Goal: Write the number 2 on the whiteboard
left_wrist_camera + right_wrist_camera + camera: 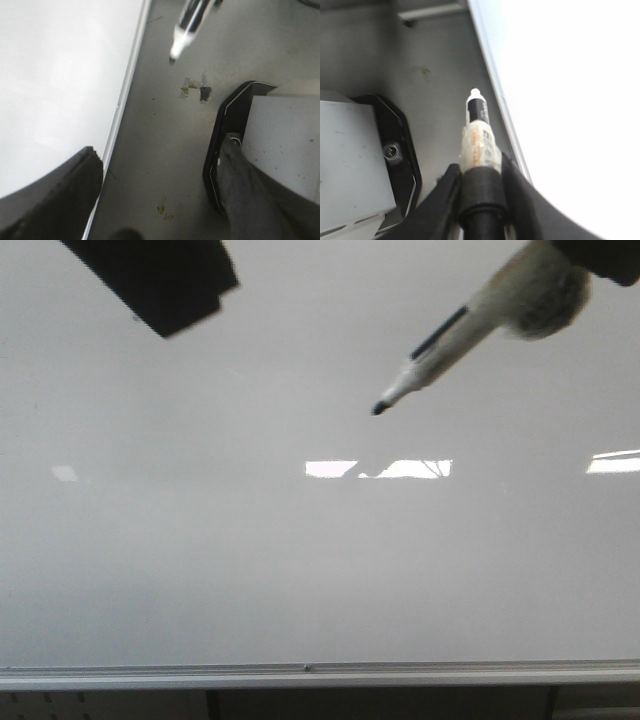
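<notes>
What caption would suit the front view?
Right tool holds a marker tip-down before the unmarked whiteboard; no 2 drawn yet.

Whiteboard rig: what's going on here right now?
The right end effector is shut on a marker, its tip pointing toward the whiteboard. Contact between tip and surface cannot be judged from these views. No written stroke shows on the board, only bright light reflections. The left end effector holds nothing visible; whether it is open cannot be judged.
</notes>
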`<move>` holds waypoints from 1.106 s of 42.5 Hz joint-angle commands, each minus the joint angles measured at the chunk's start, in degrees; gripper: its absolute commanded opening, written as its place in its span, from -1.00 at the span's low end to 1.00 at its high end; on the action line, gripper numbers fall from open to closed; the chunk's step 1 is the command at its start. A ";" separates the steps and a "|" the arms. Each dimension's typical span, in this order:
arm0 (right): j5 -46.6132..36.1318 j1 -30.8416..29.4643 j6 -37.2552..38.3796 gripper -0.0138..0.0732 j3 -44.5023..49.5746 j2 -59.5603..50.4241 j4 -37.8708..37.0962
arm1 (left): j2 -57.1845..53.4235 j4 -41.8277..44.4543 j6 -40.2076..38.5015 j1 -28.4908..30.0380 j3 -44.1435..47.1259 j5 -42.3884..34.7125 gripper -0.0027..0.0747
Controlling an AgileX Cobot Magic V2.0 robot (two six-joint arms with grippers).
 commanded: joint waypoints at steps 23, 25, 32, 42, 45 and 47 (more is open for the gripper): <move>-28.09 -24.46 17.67 -0.84 14.15 -5.65 2.44 | -15.73 -2.74 -7.77 20.62 11.02 -7.93 0.31; -33.76 -24.16 17.67 -0.83 16.66 -6.34 3.44 | -15.73 -2.74 -7.77 21.10 11.02 -7.93 0.31; -65.95 -17.17 17.63 -0.83 26.95 -5.76 3.80 | -15.73 -2.74 -7.77 21.10 11.02 -11.61 0.31; -76.91 -15.60 17.63 -0.83 27.08 -0.63 3.69 | -15.73 -2.74 -7.77 21.10 11.02 -12.19 0.31; -77.83 -15.60 17.63 -0.83 27.08 0.29 3.64 | -15.73 -2.74 -7.77 21.10 11.02 -12.19 0.31; -78.66 -15.60 17.63 -0.83 27.08 0.81 3.64 | -15.73 -2.74 -7.77 21.10 11.02 -12.19 0.31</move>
